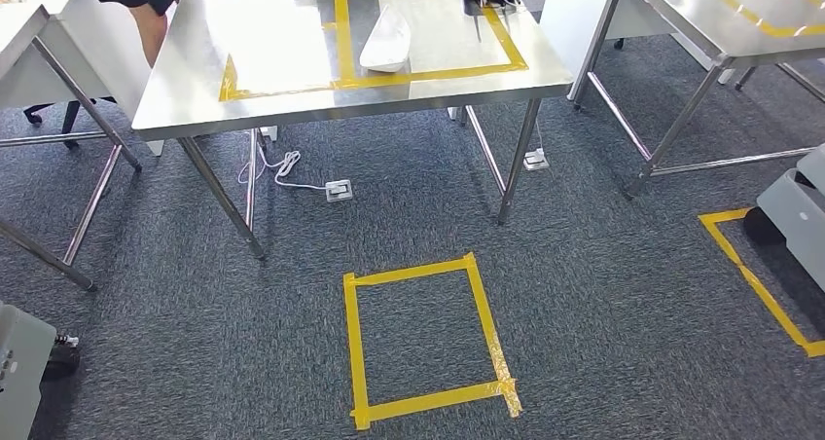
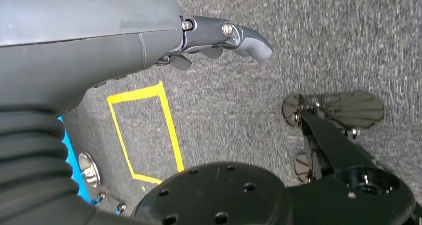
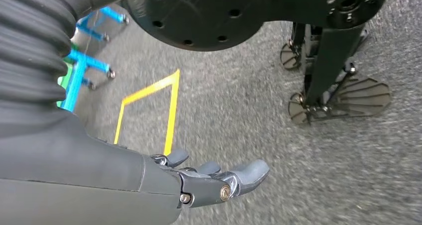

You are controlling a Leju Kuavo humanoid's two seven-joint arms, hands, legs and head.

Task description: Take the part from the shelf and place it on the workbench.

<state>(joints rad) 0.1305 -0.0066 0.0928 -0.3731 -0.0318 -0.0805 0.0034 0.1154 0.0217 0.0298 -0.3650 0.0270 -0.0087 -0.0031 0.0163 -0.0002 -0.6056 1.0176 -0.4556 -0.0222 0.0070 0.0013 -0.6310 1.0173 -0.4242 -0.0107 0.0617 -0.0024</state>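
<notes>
Head view, white part [image 1: 386, 41] on workbench [image 1: 292, 99]; both hands empty, fingers apart

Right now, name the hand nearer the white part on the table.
Probably left: the white part sits slightly left of centre; left hand and right hand both hang over carpet, far back.

— What's the room like?
— Dark grey carpet [image 1: 603, 294] with a yellow tape square [image 1: 428, 341] (another at right), steel bench [image 1: 292, 90] ahead, white cable [image 1: 282, 167] beneath.
</notes>
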